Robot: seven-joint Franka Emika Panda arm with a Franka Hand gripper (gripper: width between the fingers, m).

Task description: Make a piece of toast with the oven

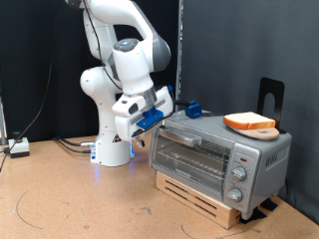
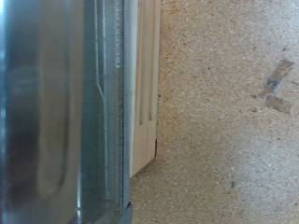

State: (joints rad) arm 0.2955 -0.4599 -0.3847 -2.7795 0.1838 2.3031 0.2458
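On top of the oven, well beyond the gripper at its door edge, the piece of toast lies unloaded; whether the jaws are parted cannot be told.

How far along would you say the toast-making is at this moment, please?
Nothing looks done: the piece of toast lies on a round board on top of the oven, not inside. In hand: the gripper is at the oven's upper corner on the exterior view's left, near the glass door, holding nothing visible. Left: getting the bread inside.
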